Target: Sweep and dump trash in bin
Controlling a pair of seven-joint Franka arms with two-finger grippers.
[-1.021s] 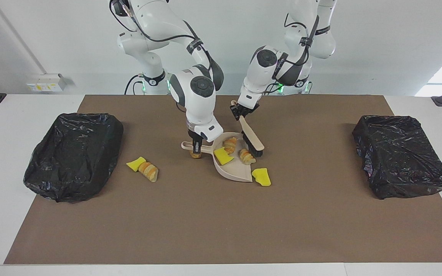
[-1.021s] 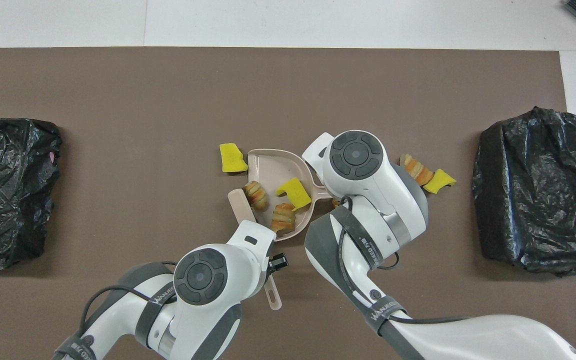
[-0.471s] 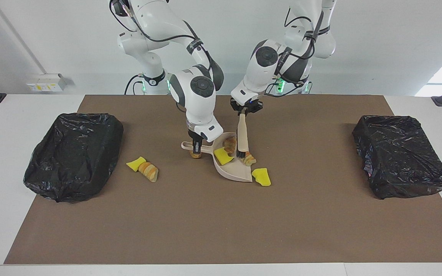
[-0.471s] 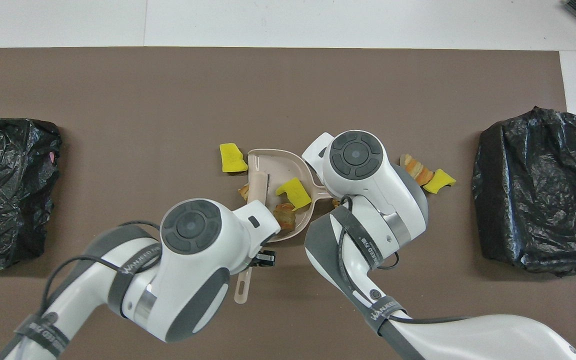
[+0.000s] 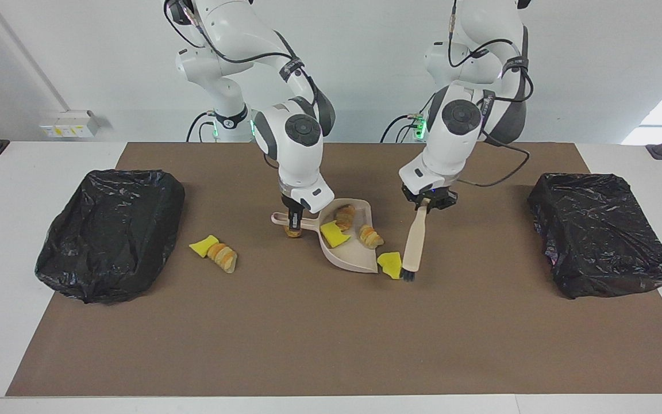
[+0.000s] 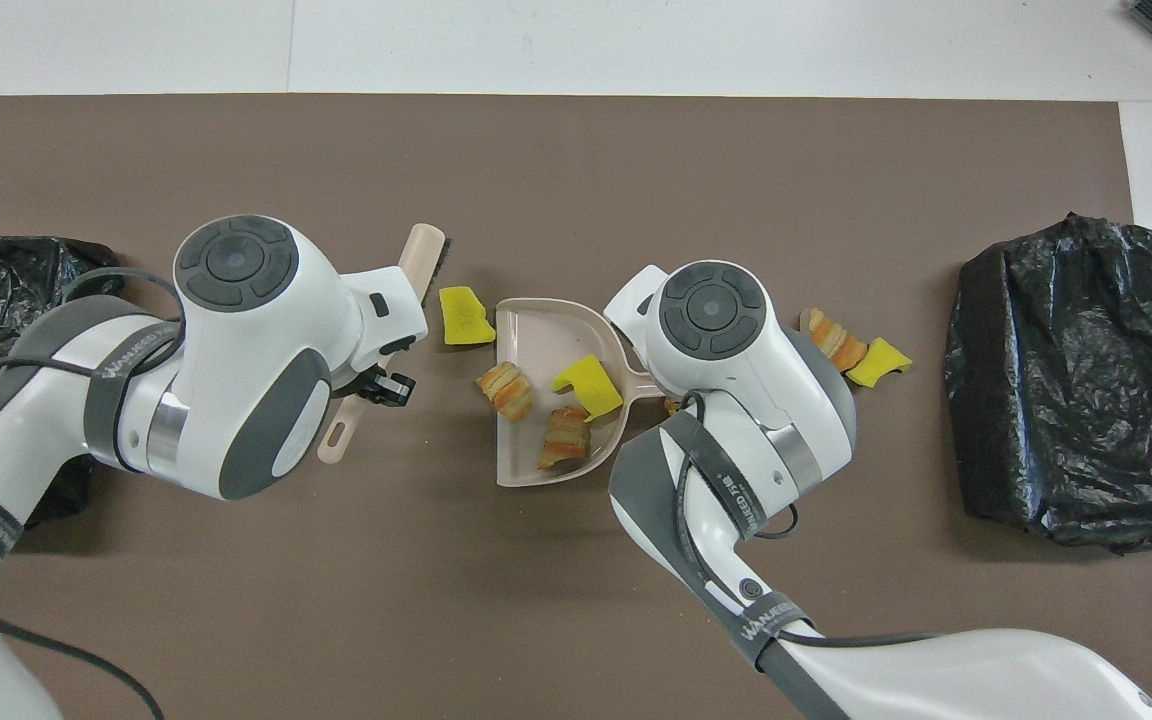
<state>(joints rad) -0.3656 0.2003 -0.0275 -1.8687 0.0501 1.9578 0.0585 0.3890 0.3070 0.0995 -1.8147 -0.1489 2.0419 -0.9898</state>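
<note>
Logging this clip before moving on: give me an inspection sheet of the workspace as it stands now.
Surface: brown mat on a white table.
Job's things: dustpan holds two croissants and a yellow sponge; a sponge lies at its lip beside the brush; a sponge and croissant lie toward the right arm's end; two black-bagged bins, one at each end.
Clutter: nothing seen.
Grippers: left claw shut on the brush handle; right claw shut on the dustpan handle.
Cables: along both arms.
Surroundings: white wall, socket box.
</note>
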